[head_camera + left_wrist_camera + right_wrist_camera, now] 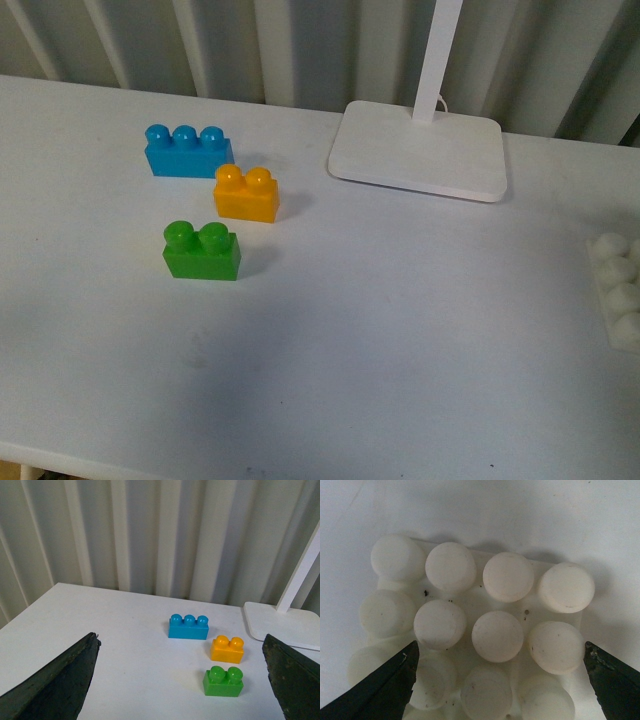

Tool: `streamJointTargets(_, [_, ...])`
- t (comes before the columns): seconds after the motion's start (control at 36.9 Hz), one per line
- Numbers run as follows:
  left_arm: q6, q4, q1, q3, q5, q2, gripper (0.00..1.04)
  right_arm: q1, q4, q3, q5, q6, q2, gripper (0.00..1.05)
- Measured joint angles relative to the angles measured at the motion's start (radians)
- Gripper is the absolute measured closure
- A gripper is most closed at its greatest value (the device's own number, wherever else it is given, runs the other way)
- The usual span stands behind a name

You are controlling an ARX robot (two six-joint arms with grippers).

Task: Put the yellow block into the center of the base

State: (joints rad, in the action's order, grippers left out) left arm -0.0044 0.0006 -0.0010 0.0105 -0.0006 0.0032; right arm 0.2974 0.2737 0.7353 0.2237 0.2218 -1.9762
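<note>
Two finger sets spread, empty. Left fingers (65, 680): yellow block (227, 649) ahead, blue brick (188, 626) and green brick (223, 681) close beside; centre on it, avoid neighbours. Right fingers (385, 685) flank base (472, 592).

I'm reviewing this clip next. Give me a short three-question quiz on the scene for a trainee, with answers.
1. True or false: the yellow block is already pressed onto the base.
2. Pick one: the brick with three studs is A) green, B) blue, C) yellow.
3. Which gripper hovers over the base, and how do its jaws stand?

Key
1. False: it stands on the table, well apart from the base.
2. B, the blue brick.
3. The right gripper, jaws open on either side of the studs.
</note>
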Motion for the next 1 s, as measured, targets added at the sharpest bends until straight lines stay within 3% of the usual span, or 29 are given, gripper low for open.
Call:
streamJointTargets(0.22, [0.0,0.0,0.0,0.0,0.0,0.0,0.06,-0.025,-0.04,0.029,-0.006,-0.048,-0.035,0.09])
streamJointTargets(0.41, [0.0,0.0,0.0,0.0,0.0,0.0,0.06,-0.119,-0.044,0.028,-0.051,-0.125,-0.037,0.09])
streamJointTargets(0.65, [0.0,0.0,0.0,0.0,0.0,0.0,0.06,-0.369,-0.048,0.082,-0.111,-0.284,-0.074,0.08])
streamJointTargets(1.0, [0.0,0.0,0.0,0.0,0.0,0.0,0.06,-0.597,-0.097,0.221,-0.201,-0.443,-0.149,0.08])
